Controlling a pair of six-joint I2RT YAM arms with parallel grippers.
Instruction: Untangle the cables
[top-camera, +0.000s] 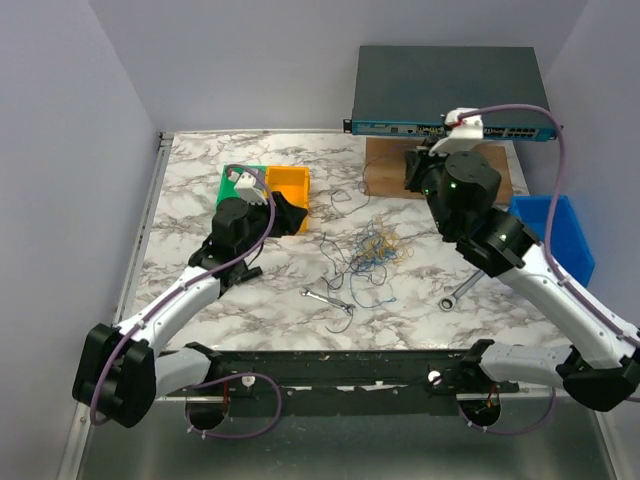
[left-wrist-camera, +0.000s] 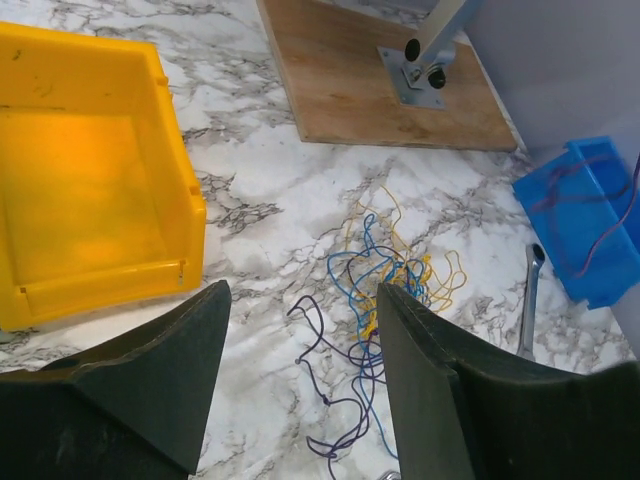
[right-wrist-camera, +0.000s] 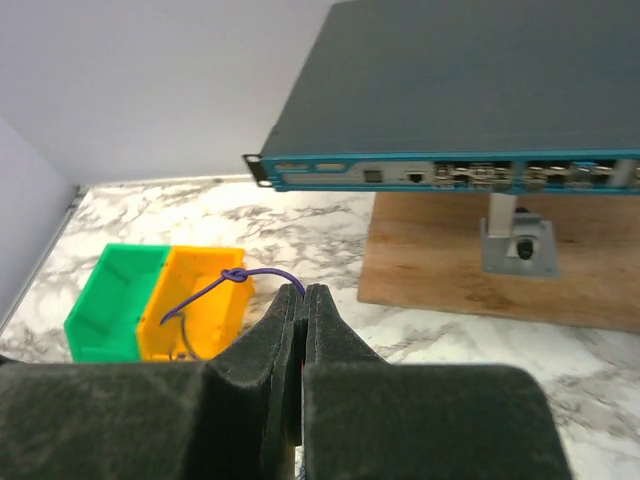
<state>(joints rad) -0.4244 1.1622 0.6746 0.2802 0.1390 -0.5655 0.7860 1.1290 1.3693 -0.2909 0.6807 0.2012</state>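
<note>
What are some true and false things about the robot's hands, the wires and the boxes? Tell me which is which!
1. The right gripper is shut on a purple cable. True.
2. The left gripper is squeezed shut. False: its fingers stand open and hold nothing.
3. The tangled cables lie inside the yellow bin. False: they lie on the marble table, and the yellow bin looks empty.
4. A green bin sits right against the yellow bin. True.
</note>
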